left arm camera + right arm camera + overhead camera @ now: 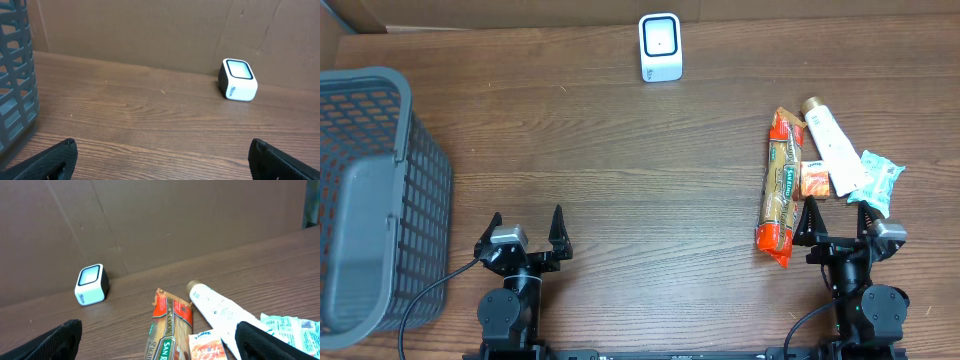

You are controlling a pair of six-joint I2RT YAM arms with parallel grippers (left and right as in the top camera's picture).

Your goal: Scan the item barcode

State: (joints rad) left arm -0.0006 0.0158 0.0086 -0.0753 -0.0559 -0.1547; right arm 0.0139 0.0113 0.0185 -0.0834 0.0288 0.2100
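Your left gripper point(527, 222) and right gripper point(837, 212) are both wide open and hold nothing. The things to scan, a long orange packet point(778, 185), a white tube point(828, 140), a small orange box point(813, 180) and a blue-green packet point(877, 180), lie together right by your right gripper. The white scanner point(660, 47) stands at the far edge of the table point(570, 150), well apart from them.

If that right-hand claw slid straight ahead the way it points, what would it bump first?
Which thing comes first is hard to judge; depth is unclear, and so is whether the open right gripper is high enough to pass over the things on the table.
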